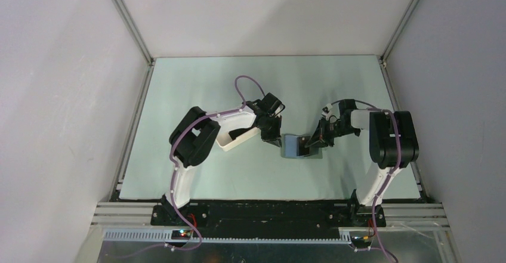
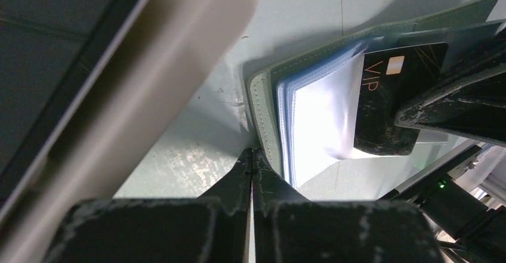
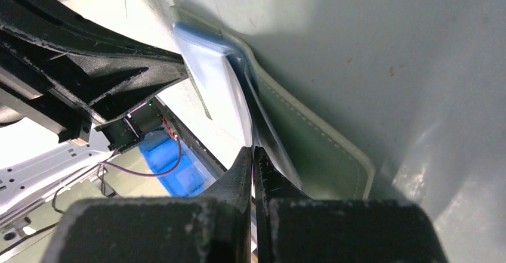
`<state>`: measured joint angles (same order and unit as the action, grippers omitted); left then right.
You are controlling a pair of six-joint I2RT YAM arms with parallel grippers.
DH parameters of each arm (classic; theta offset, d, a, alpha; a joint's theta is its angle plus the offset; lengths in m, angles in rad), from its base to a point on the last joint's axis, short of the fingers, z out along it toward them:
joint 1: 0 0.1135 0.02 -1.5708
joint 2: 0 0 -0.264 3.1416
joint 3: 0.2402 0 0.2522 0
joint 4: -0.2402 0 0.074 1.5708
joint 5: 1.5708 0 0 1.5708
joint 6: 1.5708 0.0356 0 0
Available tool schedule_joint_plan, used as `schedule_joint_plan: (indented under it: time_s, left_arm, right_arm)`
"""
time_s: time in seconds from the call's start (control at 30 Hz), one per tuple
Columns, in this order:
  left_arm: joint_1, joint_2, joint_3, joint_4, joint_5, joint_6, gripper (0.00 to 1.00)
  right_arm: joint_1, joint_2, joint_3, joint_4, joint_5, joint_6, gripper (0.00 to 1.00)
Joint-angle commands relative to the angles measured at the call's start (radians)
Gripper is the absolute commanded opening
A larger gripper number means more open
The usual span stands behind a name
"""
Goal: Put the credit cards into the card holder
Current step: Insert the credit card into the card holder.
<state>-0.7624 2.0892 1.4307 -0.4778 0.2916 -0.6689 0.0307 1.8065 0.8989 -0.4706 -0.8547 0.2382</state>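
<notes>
Card holder (image 1: 295,147) lies open mid-table between both arms. Right gripper (image 3: 253,151) is pinched shut on a black VIP credit card (image 2: 397,96), lying over a clear sleeve (image 2: 319,120). Left gripper (image 2: 252,154), fingers together, sits at the holder's edge. I'd slide the card in flat and slow while pinning the cover.

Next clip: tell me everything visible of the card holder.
The card holder is a grey-green, leather-like folder with a stitched rim, lying open on the table. Clear bluish sleeves fan from its inside; a black VIP card sits partway in one. The shut left gripper meets its edge; the right gripper holds the card.
</notes>
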Motion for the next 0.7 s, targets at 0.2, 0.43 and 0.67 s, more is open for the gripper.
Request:
schedule_joint_plan:
  time_s: [0.2,0.43,0.67]
  left_arm:
    - [0.005,0.06,-0.014,-0.067,-0.061,0.062,0.01]
    - [0.005,0.059,-0.015,-0.072,-0.063,0.064,0.01]
    - [0.006,0.058,-0.014,-0.074,-0.064,0.066,0.01]
  right_arm:
    - [0.011,0.094,0.044,-0.075,-0.029,-0.051,0.0]
    - [0.068,0.15,0.127,-0.116,-0.024,-0.062,0.0]
    - [0.141,0.148,0.165,-0.11,0.004,-0.043,0.15]
